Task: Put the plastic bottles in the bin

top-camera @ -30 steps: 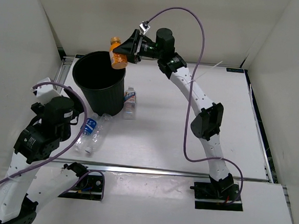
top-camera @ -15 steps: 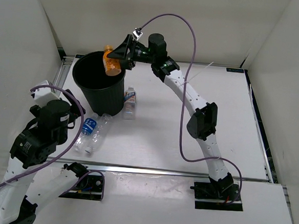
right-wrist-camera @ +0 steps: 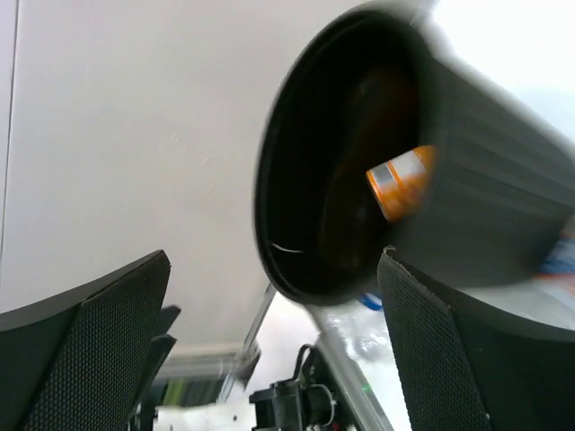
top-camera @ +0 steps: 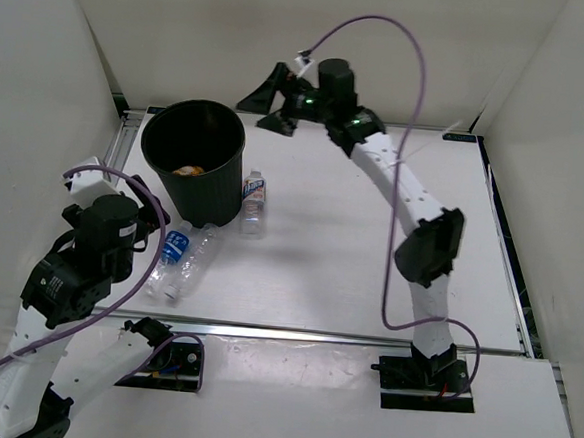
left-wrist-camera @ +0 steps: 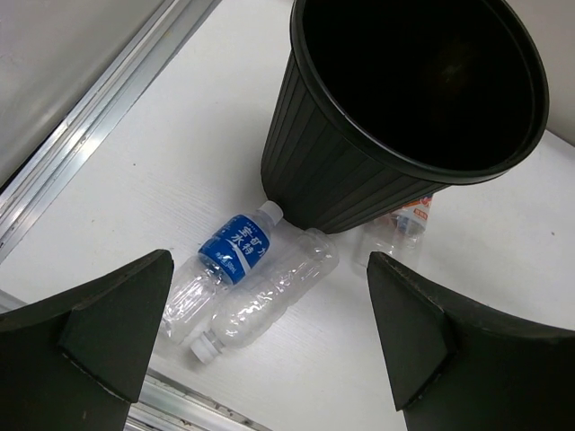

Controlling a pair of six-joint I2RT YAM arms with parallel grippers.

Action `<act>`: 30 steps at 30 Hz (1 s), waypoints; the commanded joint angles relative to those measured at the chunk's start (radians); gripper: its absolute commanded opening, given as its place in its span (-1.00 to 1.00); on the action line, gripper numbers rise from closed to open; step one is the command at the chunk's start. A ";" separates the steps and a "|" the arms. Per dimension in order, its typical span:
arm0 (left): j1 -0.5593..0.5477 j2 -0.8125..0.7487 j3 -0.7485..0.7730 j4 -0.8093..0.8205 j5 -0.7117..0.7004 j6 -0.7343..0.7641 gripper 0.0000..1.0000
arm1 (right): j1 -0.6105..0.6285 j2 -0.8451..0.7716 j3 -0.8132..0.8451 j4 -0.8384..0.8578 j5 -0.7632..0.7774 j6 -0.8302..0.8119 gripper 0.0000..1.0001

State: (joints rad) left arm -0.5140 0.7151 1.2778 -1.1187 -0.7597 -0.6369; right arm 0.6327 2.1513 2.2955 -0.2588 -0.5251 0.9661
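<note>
Orange bottle [top-camera: 187, 171] inside bin [top-camera: 164, 136]. Right fingers [top-camera: 262, 95] apart, empty, beyond rim. Left fingers [left-wrist-camera: 108, 314] apart above two larger clear bottles [left-wrist-camera: 229, 260] lying against bin base; white-label bottle [top-camera: 254, 201] beside. Risk: grasping there bumps bin, rolls bottles along counter [top-camera: 369, 265].

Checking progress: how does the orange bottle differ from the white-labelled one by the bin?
The orange bottle lies inside the bin; the white-labelled bottle is outside on the table, beside it. The orange bottle is orange; the white-labelled bottle is clear. Both are small, and neither is held.
</note>
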 commanded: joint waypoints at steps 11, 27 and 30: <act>0.003 -0.066 -0.090 0.034 -0.001 -0.010 1.00 | -0.153 -0.065 -0.335 -0.341 0.023 -0.208 1.00; 0.003 -0.075 -0.118 0.022 -0.001 0.009 1.00 | -0.045 0.292 -0.085 -0.304 -0.070 -0.251 1.00; 0.003 -0.066 -0.107 0.010 0.008 0.009 1.00 | -0.034 0.314 -0.076 -0.292 -0.070 -0.242 1.00</act>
State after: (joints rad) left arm -0.5137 0.6460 1.1664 -1.0935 -0.7578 -0.6357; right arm 0.5758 2.4477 2.1765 -0.5816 -0.5529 0.7265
